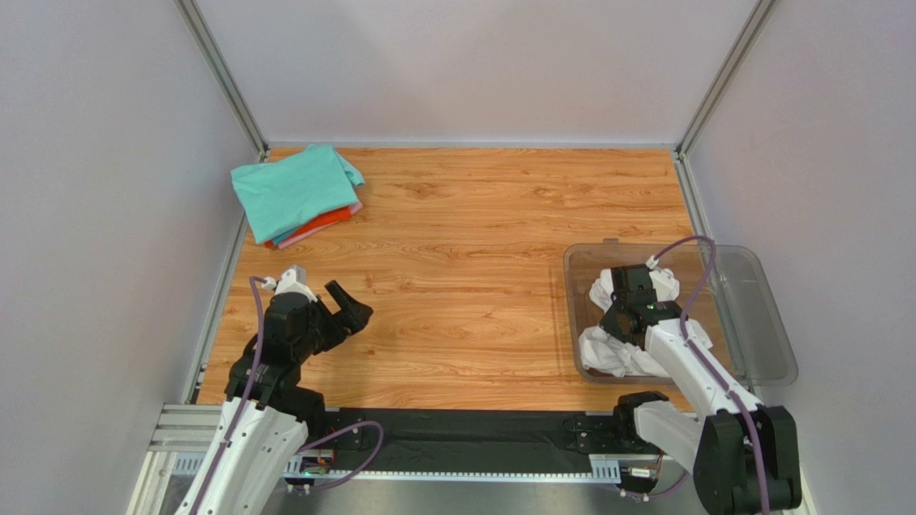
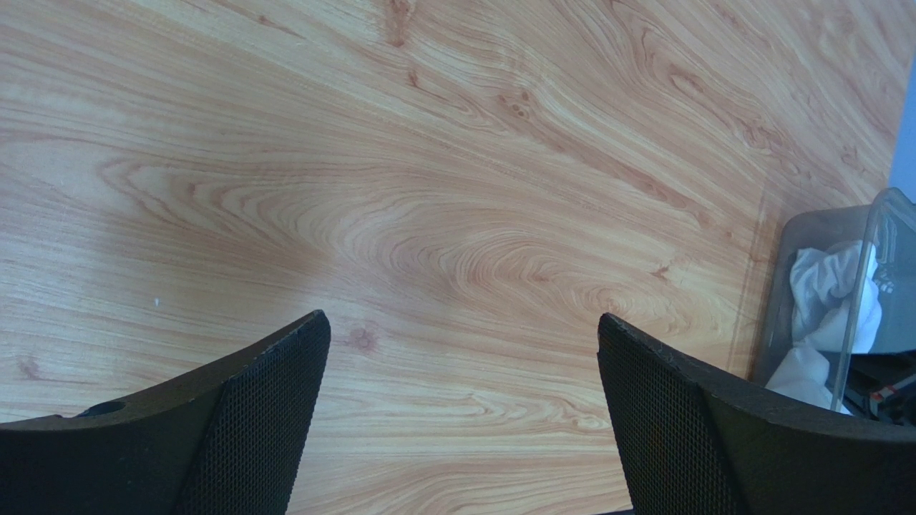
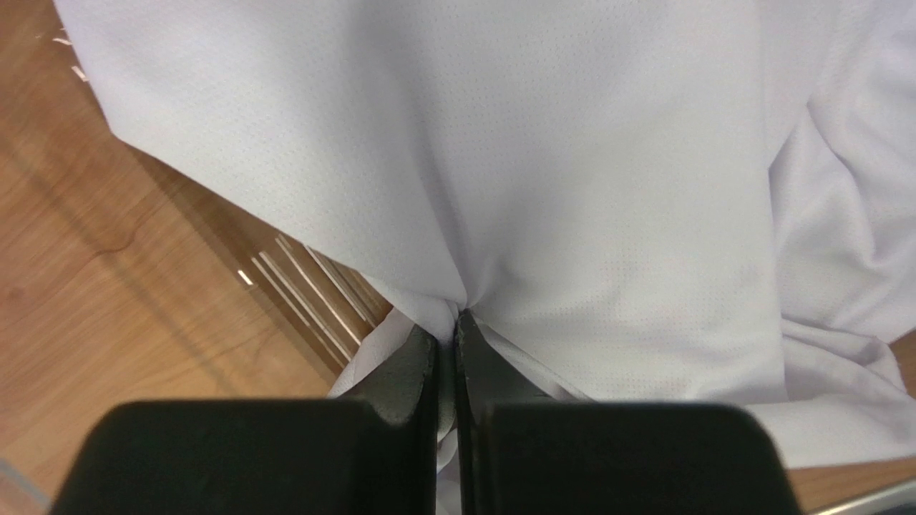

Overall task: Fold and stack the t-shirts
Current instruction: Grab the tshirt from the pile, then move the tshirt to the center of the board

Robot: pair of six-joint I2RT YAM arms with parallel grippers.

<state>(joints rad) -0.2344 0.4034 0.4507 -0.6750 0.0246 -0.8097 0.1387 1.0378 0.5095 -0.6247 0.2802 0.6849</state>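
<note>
A crumpled white t-shirt (image 1: 624,349) lies in the clear plastic bin (image 1: 753,311) at the right. My right gripper (image 1: 629,295) reaches down into it, and in the right wrist view the gripper (image 3: 452,320) is shut on a pinched fold of the white t-shirt (image 3: 602,193). At the far left corner of the table sits a folded stack, with a teal t-shirt (image 1: 296,190) on top and pink and orange-red edges (image 1: 328,223) showing under it. Near the left front of the table my left gripper (image 1: 346,304) hangs open over bare wood with nothing between its fingers (image 2: 263,408).
The bin (image 2: 849,290) with the white cloth shows at the right edge of the left wrist view. Grey walls close in the wooden table (image 1: 473,268) on three sides. A black strip (image 1: 452,435) runs along the near edge between the arm bases.
</note>
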